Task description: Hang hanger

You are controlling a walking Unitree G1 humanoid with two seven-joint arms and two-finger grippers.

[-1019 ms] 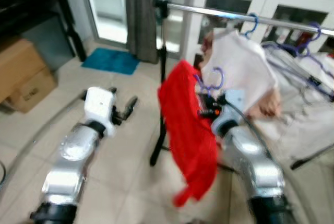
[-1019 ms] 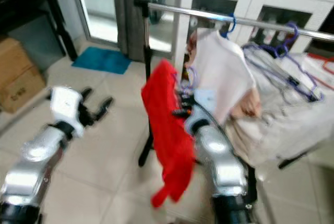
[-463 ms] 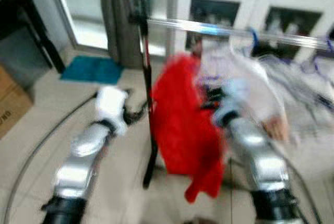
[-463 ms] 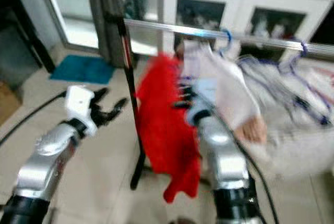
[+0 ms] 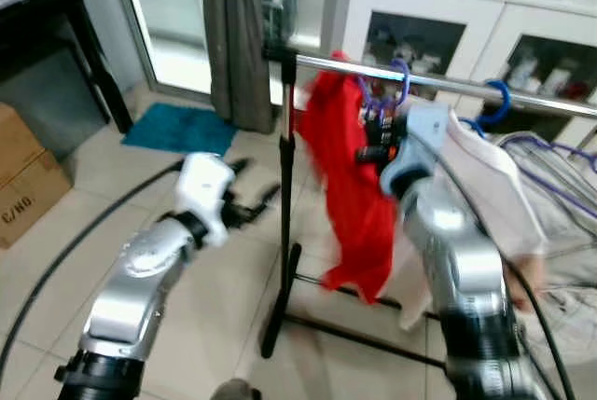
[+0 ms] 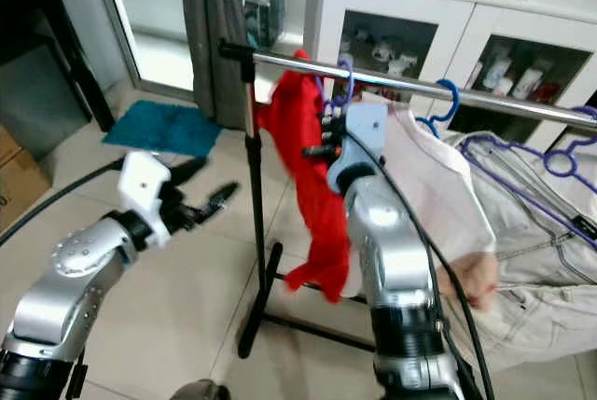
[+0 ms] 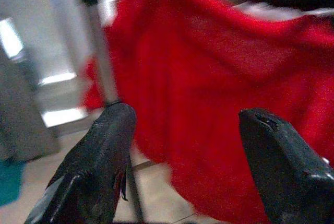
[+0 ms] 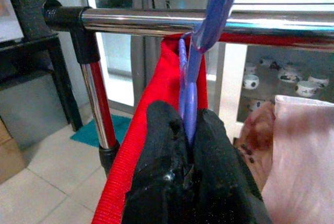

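The right claw [image 8: 190, 145], clenched on the hanger [image 8: 201, 36], holds its hook right at the rail [image 8: 156, 21], while the left claw [image 7: 182, 145] hangs released nearby.

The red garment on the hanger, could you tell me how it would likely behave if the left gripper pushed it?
The red garment looks floppy: it drapes in loose folds below the rail, so a push would probably just fold it. It would likely swing too, since it hangs from the purple hanger, pinched by the right gripper.

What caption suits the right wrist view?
Right gripper pinches the purple hanger carrying a red garment, its hook at the steel rail.
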